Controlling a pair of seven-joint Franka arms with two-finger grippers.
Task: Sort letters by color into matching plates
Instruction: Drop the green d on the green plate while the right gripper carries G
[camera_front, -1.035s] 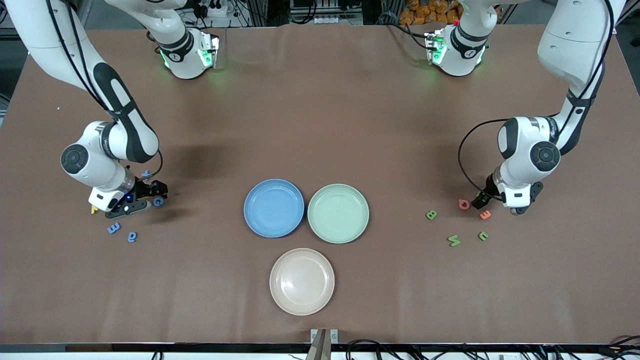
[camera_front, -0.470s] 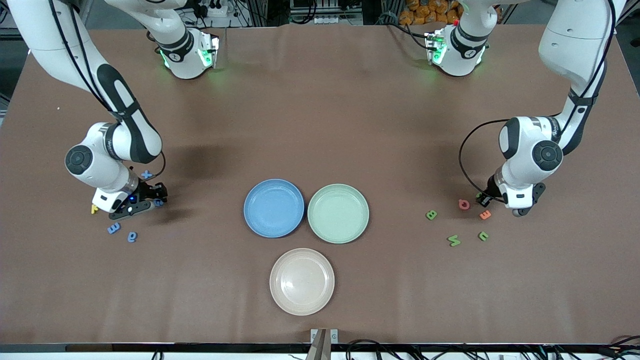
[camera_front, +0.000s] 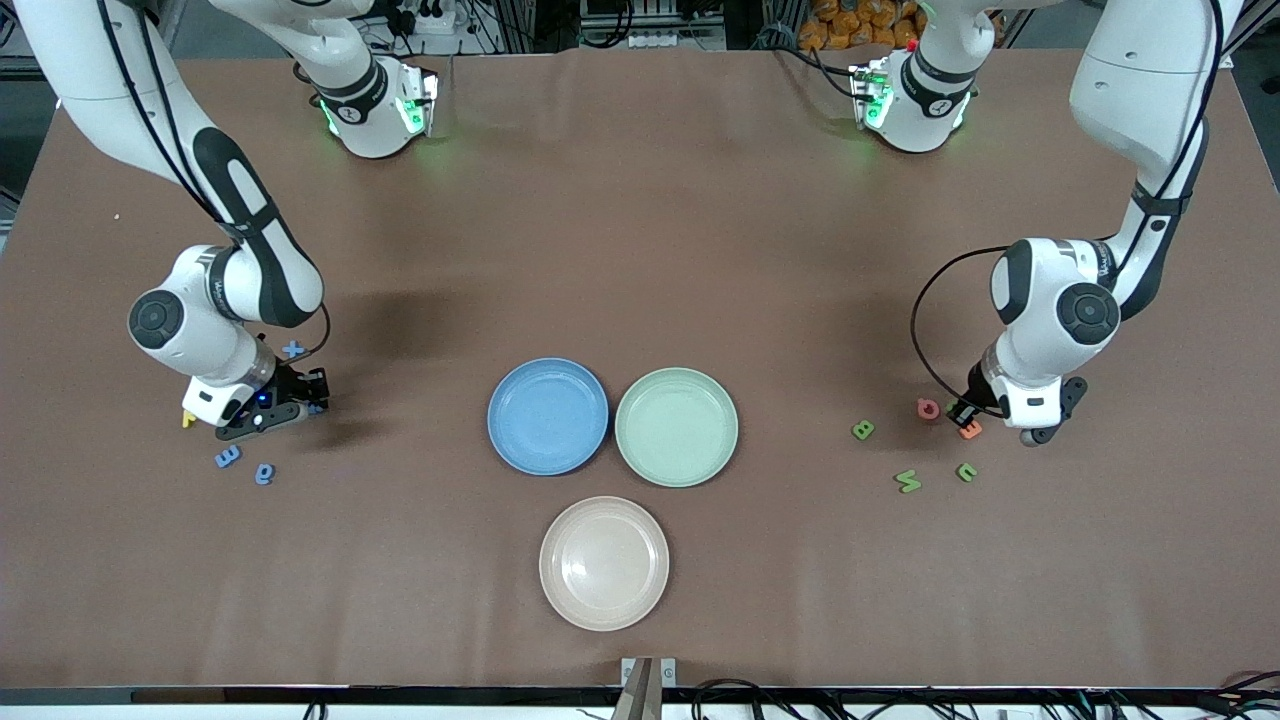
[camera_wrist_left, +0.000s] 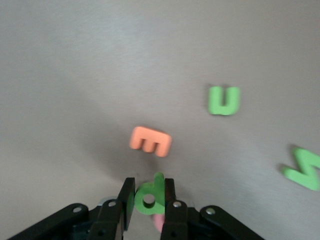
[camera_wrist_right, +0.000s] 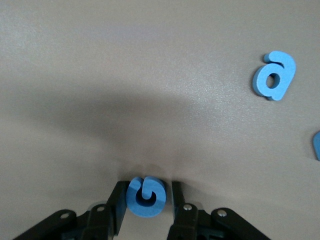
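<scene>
Grasping was the step in hand at both ends of the brown table (camera_front: 640, 200); the left gripper (camera_wrist_left: 149, 210) had its fingers pressed in on a small green foam letter d (camera_wrist_left: 150, 196), just over the table near a flat orange foam letter E (camera_wrist_left: 150, 141); the right gripper (camera_wrist_right: 146, 210) stood down at the table with its fingers flanking a small blue foam letter G (camera_wrist_right: 145, 197), touching or nearly so, though whether that pinch was complete I cannot tell.

To do this well, I judged each arm should lift straight up before travelling, so the thin foam would not twist out of the fingers or drag a neighbour along; the green d belonged in the round pale mint plate (camera_front: 677, 470), the blue G in the round blue plate (camera_front: 548, 460), and a low release over the middle of each plate would stop a bounce.

Counted: three plates at the table's middle, the blue, the mint and a beige-pink plate (camera_front: 604, 612) nearer the front camera, all empty; four green letters and four blue ones, none yet sorted; one red ring-shaped letter (camera_front: 929, 408), one orange, and one yellow letter (camera_front: 187, 421) by the right gripper.
</scene>
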